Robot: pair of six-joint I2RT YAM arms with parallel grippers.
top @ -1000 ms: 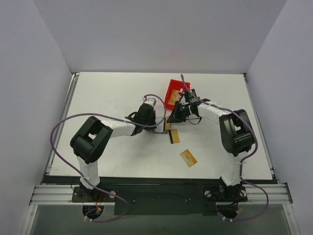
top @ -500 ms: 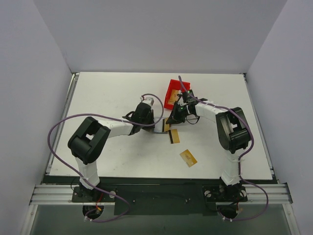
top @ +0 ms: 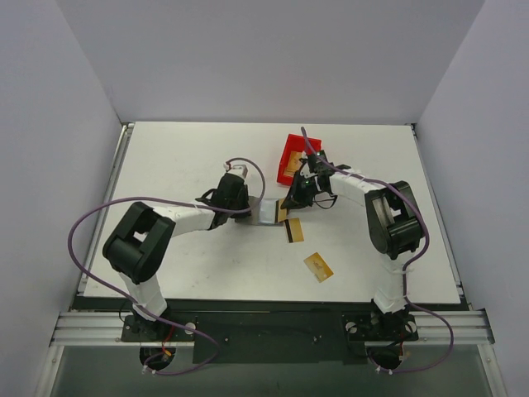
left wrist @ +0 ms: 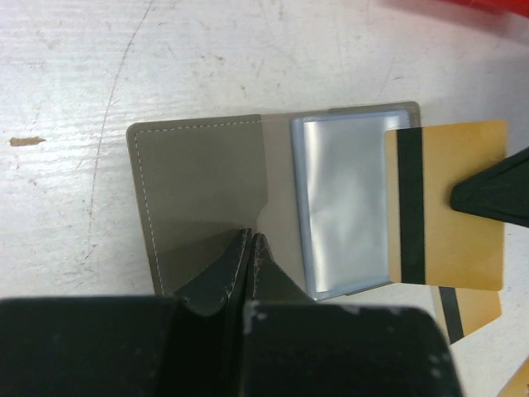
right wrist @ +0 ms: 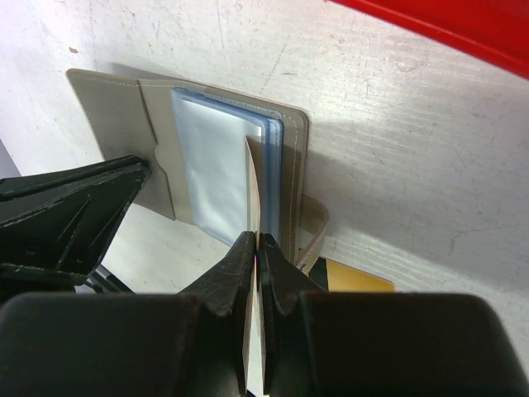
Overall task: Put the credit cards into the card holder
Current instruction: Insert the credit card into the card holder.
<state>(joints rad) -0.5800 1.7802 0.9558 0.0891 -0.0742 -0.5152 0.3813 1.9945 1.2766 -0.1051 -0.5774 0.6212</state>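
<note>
White surface (top: 165, 165) from above: open holder (top: 267, 212) at centre, a loose card (top: 294, 231) at its 4 o'clock. Left wrist: left hand (left wrist: 250, 240) touches the holder's flap. Right wrist: right hand (right wrist: 254, 241) clamps a card (right wrist: 252, 182) edge-on over the holder.

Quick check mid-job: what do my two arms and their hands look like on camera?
Left arm and right arm: white links, bulky black joints, a purple cable looping along each. Left hand and right hand: black, tapered, pointed fingers.
</note>
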